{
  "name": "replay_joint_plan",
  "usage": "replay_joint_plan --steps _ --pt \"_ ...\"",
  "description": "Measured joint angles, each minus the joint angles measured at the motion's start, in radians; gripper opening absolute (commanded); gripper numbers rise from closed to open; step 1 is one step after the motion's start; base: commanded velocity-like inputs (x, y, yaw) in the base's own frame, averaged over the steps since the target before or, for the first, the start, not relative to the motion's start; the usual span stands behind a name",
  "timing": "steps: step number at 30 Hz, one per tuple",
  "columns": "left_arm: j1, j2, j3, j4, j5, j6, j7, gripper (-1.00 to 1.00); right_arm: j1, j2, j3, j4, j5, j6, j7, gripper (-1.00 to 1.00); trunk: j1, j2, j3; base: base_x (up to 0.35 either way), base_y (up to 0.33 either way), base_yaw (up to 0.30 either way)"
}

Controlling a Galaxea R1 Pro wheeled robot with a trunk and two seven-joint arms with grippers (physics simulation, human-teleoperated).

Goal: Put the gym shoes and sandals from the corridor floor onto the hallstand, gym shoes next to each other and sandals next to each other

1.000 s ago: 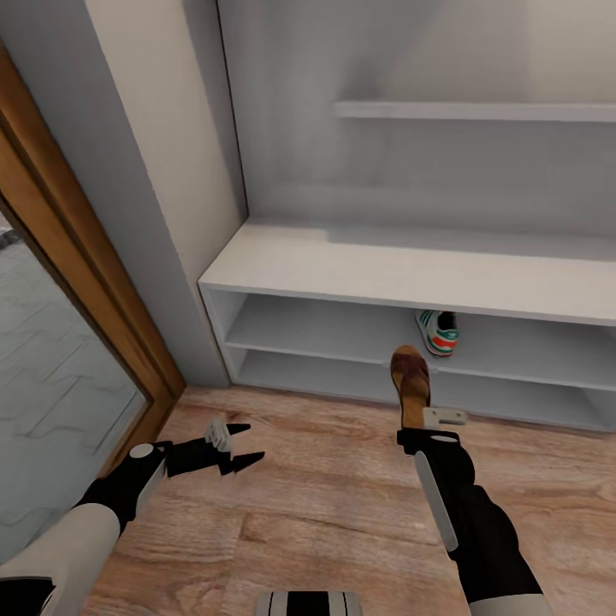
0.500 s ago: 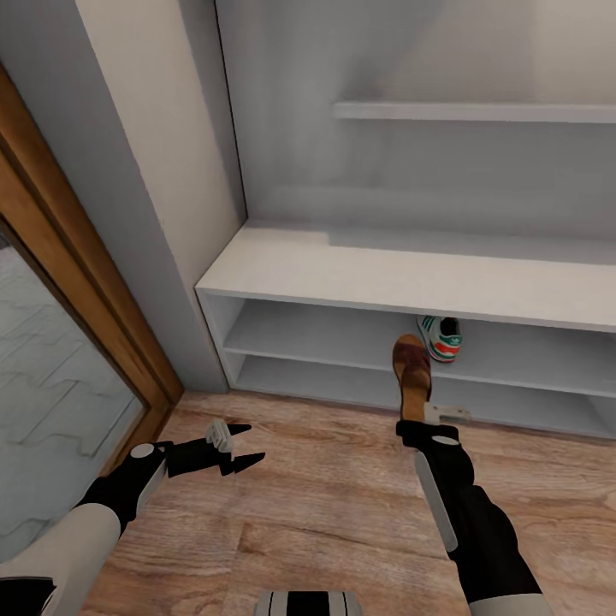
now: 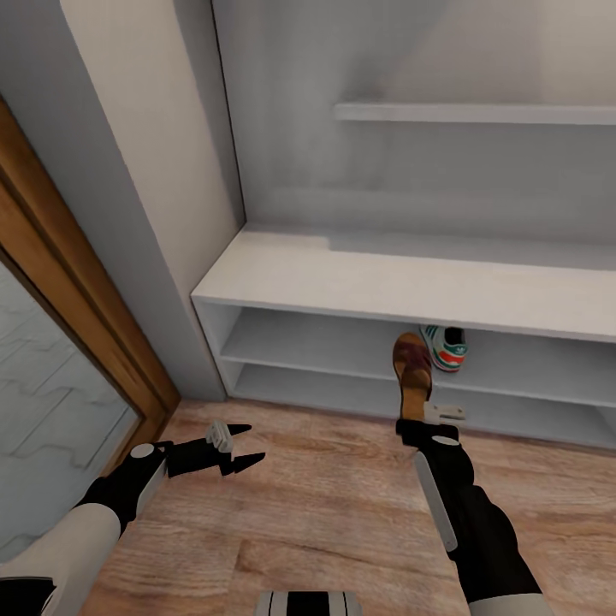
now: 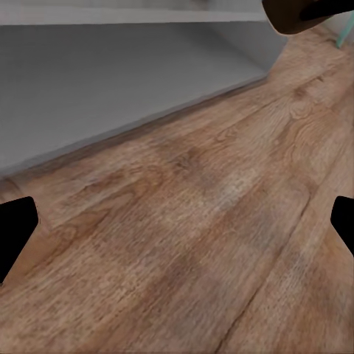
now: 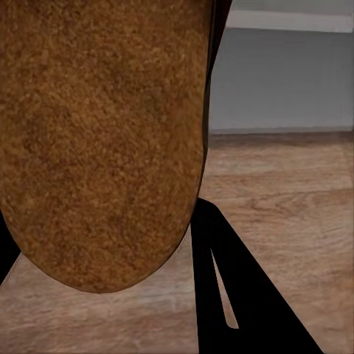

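The gym shoe [image 3: 445, 346] is only partly visible: it stands on the upper open tier of the hallstand [image 3: 359, 282], and the bench top of the hallstand cuts off its back part. The right side of the hallstand runs out of the head view.

The right gripper [image 3: 425, 413] is closed on the heel end of a sandal [image 3: 412, 372], which it holds in the air in front of the hallstand, toe pointing toward the open tiers, just beside the gym shoe. In the right wrist view the tan footbed of the sandal [image 5: 103, 140] hides most of the scene, and one dark finger [image 5: 228, 295] shows next to it.

The left gripper [image 3: 244, 445] hangs low over the corridor floor [image 3: 325, 513], in front of the left end of the hallstand, with its fingers [image 4: 16, 232] spread wide and nothing between them.

A wooden door frame [image 3: 85, 325] stands to the left of the hallstand. One floating shelf [image 3: 470, 112] is on the back panel of the hallstand.
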Motion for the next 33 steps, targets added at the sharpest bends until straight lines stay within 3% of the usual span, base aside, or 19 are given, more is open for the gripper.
replay_joint_plan --steps 9,18,22,25,33 --pt "0.0 0.0 0.0 0.0 0.0 0.0 0.0 1.0 0.0 0.0 -0.001 0.004 0.0 -0.065 0.001 -1.0 0.0 0.0 0.0 0.012 0.0 0.0" --pt "0.0 0.0 0.0 0.001 0.0 0.0 0.0 1.0 0.002 -0.001 -0.002 0.02 -0.002 -0.081 0.002 -1.0 0.0 0.0 0.0 0.0 0.0 0.0" --pt "0.0 0.0 0.0 0.001 0.0 0.0 0.0 1.0 0.002 -0.001 -0.002 0.077 -0.004 -0.113 0.002 -1.0 0.0 0.0 0.0 0.0 0.0 0.0" --pt "0.0 0.0 0.0 0.001 0.0 0.0 0.0 1.0 0.002 -0.001 -0.003 0.18 -0.003 -0.194 0.001 -1.0 0.0 0.0 0.0 0.0 0.0 0.0" --pt "0.0 -0.001 0.0 0.001 0.0 0.0 0.0 1.0 0.002 -0.001 -0.002 0.204 0.0 -0.209 0.0 -1.0 0.0 0.0 0.0 0.011 0.0 0.0"
